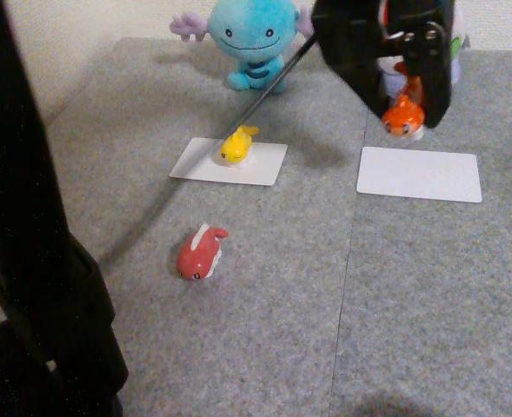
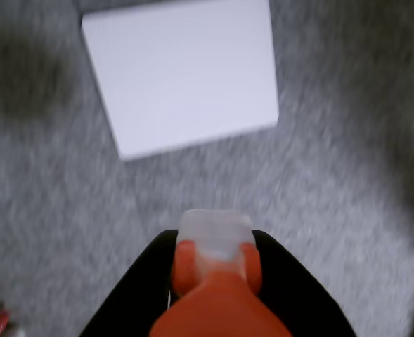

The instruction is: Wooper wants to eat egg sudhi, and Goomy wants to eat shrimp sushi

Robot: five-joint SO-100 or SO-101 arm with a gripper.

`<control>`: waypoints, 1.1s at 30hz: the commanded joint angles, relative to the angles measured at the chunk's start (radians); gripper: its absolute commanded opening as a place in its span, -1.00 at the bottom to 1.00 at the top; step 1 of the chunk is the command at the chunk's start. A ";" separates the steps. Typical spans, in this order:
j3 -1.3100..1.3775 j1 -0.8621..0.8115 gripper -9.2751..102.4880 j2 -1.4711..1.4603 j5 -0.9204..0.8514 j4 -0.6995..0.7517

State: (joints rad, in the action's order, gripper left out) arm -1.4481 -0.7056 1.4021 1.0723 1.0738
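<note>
Shrimp sushi (image 1: 403, 115): small orange fish-shaped figurine, white underside, dot eyes, glossy finish. Held off the worktop (image 1: 264, 347) between the black fingers of the hand (image 1: 405, 109), which is clamped on it at the upper right of the other view, above and just behind the right white card (image 1: 419, 174). In the wrist view the same figurine (image 2: 217, 295) fills the lower centre, orange body with a pale white underside, the white card (image 2: 182, 74) lying on grey carpet-like surface beyond it.

Egg sudhi (image 1: 237, 143): small yellow fish figurine, raised tail, sitting on the left white card (image 1: 229, 162).

Wooper (image 1: 251, 39): light-blue round plush, smiling face, purple gills, seated at the far edge behind the left card.

Red fish figurine (image 1: 201, 253): darker red, white underside, lying on the bare grey surface nearer the camera, apart from both cards.

Goomy: mostly hidden behind the arm; cannot be made out.

Dark blurred arm structure (image 1: 29, 261) blocks the left edge of the other view.
</note>
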 commanded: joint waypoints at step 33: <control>0.604 0.106 -0.75 -0.584 0.026 0.129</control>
State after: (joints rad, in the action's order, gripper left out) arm -0.8989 -0.5890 0.7961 1.0999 1.1919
